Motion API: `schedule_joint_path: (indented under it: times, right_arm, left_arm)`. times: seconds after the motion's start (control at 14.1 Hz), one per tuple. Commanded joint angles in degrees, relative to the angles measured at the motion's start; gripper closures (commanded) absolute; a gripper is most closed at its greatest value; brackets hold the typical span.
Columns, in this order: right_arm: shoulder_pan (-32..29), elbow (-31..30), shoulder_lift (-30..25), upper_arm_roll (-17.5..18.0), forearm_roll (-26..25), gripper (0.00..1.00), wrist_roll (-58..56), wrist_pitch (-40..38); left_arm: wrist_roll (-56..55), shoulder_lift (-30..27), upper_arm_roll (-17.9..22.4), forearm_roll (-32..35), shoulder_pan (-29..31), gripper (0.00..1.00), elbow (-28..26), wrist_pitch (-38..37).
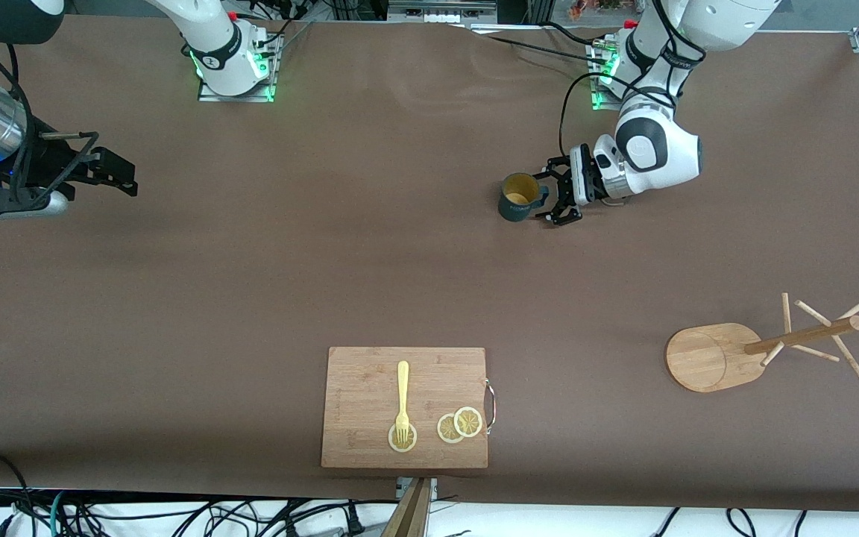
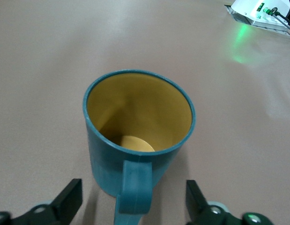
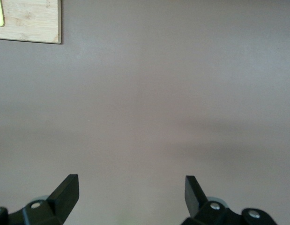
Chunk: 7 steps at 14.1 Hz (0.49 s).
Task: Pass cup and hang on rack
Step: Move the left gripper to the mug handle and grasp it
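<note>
Teal, faintly ribbed, yellow inside, the small cup (image 1: 519, 198) stands upright on the brown table (image 1: 325, 246), its loop handle pointing into the left gripper (image 1: 555, 199). That pincer sits wide open, a finger on either side of the handle, touching nothing. Nearer the front camera lies the light wooden rack (image 1: 713, 356). Right gripper (image 1: 120, 171) waits, spread open, empty.

My left hand (image 1: 555, 195) sits low at the cup (image 1: 518, 198), fingers spread either side of its handle without touching, while my right hand (image 1: 120, 173) waits, fingers apart, well away from that cup.
</note>
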Motion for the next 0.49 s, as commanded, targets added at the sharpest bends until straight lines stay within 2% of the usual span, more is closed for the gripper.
schedule_joint_path:
  times: [0.0,0.07,0.35,0.42]
  right_arm:
    - [-1.1,2.2,-0.7,1.1,-0.5,0.00,-0.9,-0.4]
    - [-1.1,3.3,-0.7,1.2,-0.6,0.00,-0.9,-2.2]
    - [-0.7,3.5,0.8,1.4,-1.5,0.00,-1.2,-2.3]
    - [-0.8,3.5,1.3,1.5,-1.4,0.00,-1.2,-1.8]
  left_arm:
    - [2.8,-0.8,-0.1,-2.1,-0.1,0.36,-0.8,0.5]
    - [2.7,-0.8,-0.1,-2.1,0.1,0.50,-0.8,0.5]
    - [2.9,-0.8,-0.1,-2.0,0.6,0.73,-0.9,0.5]
    - [2.9,-0.8,-0.1,-2.1,0.6,0.84,-0.8,0.5]
